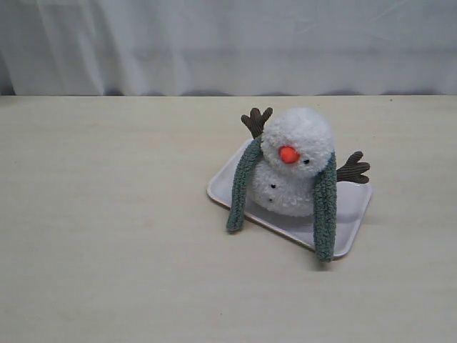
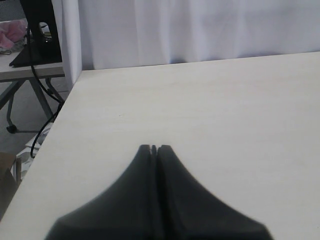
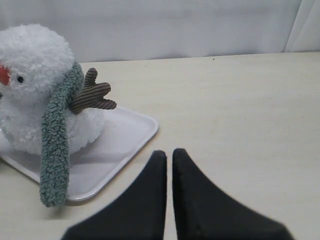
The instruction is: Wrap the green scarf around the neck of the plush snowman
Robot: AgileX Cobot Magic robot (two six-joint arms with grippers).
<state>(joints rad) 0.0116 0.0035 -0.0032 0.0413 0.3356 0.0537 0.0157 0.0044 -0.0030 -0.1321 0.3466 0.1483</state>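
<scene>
**Green scarf (image 1: 325,207) draped on the plush snowman (image 1: 300,139), both pincers closed and empty**

Your scarf is a fuzzy, ribbed strip of dull grey-green knit. It runs behind the snowman's neck (image 1: 280,166), and its two ends hang down the front, one on each side of the body. The end on the right of the exterior view hangs lower and reaches past the tray's front rim.

The snowman is two fluffy white balls with an orange nose (image 1: 288,154), black bead eyes and brown corduroy twig arms (image 1: 353,168). It sits on a pale, smooth rectangular tray (image 1: 357,214) with rounded corners. The tray lies askew on the light wood-grain table (image 1: 107,243), and a white curtain (image 1: 214,43) hangs behind.

Your left gripper (image 2: 154,148) has its black jaws pressed together, holding nothing, above bare tabletop well apart from the toy. Your right gripper (image 3: 169,152) shows only a thin slit between its jaws, is also empty, and sits near the tray's corner. Nothing stands between it and the scarf.
</scene>
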